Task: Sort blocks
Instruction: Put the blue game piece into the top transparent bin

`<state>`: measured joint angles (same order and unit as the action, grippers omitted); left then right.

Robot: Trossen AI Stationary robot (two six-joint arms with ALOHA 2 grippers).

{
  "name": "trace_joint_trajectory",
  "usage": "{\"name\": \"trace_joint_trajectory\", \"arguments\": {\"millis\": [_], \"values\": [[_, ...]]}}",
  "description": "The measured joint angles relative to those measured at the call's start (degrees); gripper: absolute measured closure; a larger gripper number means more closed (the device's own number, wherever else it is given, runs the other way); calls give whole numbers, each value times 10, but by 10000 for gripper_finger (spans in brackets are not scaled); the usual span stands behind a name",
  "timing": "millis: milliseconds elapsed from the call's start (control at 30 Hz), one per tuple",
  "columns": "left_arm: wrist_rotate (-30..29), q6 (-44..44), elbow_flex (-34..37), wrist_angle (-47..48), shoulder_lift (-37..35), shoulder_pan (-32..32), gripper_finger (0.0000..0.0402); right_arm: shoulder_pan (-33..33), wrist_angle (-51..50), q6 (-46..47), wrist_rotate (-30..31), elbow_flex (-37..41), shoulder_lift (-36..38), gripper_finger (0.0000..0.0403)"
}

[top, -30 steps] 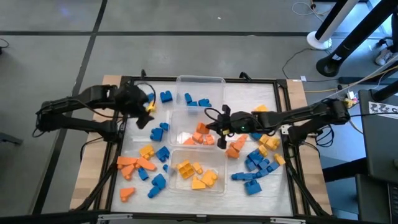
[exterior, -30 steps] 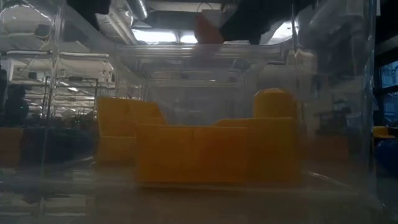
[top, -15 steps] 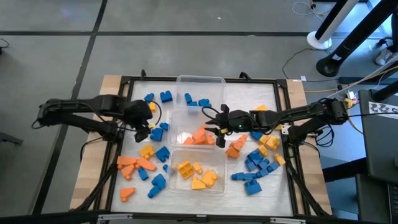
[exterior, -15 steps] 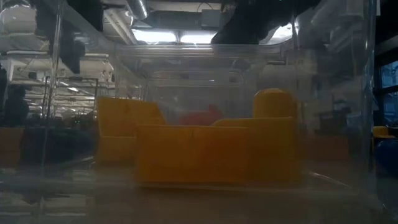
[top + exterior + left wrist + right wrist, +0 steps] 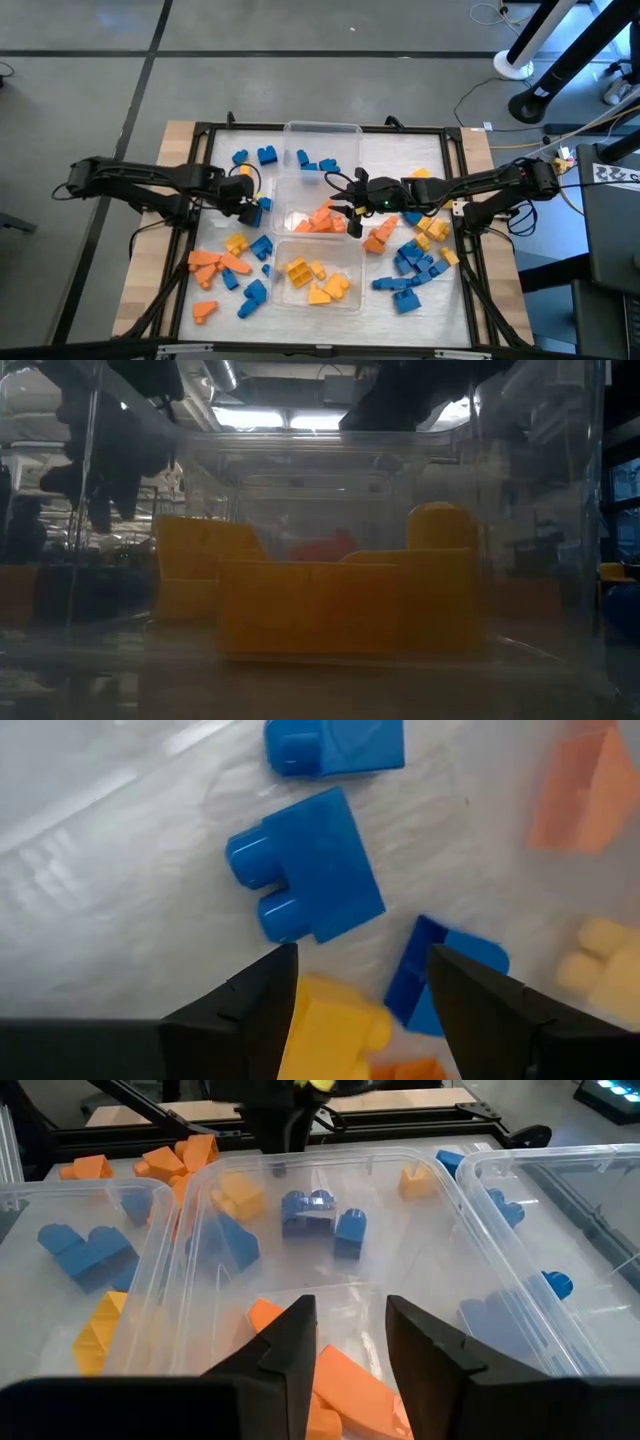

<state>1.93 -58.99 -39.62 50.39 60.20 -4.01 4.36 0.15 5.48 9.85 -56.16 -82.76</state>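
Three clear tubs sit in a row down the middle of the surface (image 5: pixel 440 150): the far tub (image 5: pixel 322 134) holds a few blue blocks (image 5: pixel 318 163), the middle tub (image 5: pixel 283 200) orange blocks (image 5: pixel 322 220), the near tub (image 5: pixel 350 262) yellow blocks (image 5: pixel 310 280). More blocks of all three colours lie loose on both sides, pointing every way.

The left gripper (image 5: pixel 248 196) hangs low over loose pieces left of the middle tub. Its jaws stand well apart and hold nothing. Below them in the wrist view lies a blue two-stud block (image 5: pixel 305 879), long axis running diagonally, studs away from the tubs, with a yellow block (image 5: pixel 330 1030) nearer the fingers.

The right gripper (image 5: pixel 345 203) is over the middle tub's right part, jaws partly open and empty above the orange pile.

No writing can be read.

A second ago the right jaws gripped an orange block above that tub; it now lies in the pile. The left gripper has mainly come down, left of the tubs.
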Motion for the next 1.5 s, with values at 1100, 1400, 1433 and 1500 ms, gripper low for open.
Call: {"name": "trace_joint_trajectory", "arguments": {"millis": [1100,1400,1433,1500], "values": [[-11,-62,-12,-76,145,-3,192,0,0,0,-1,0,0,278],[-11,-87,-13,-74,143,-3,192,0,0,0,-1,0,0,278],[-11,-88,-14,-74,143,-3,192,0,0,0,-1,0,0,278],[-11,-93,-14,-74,143,-3,192,0,0,0,0,0,0,278]]}}
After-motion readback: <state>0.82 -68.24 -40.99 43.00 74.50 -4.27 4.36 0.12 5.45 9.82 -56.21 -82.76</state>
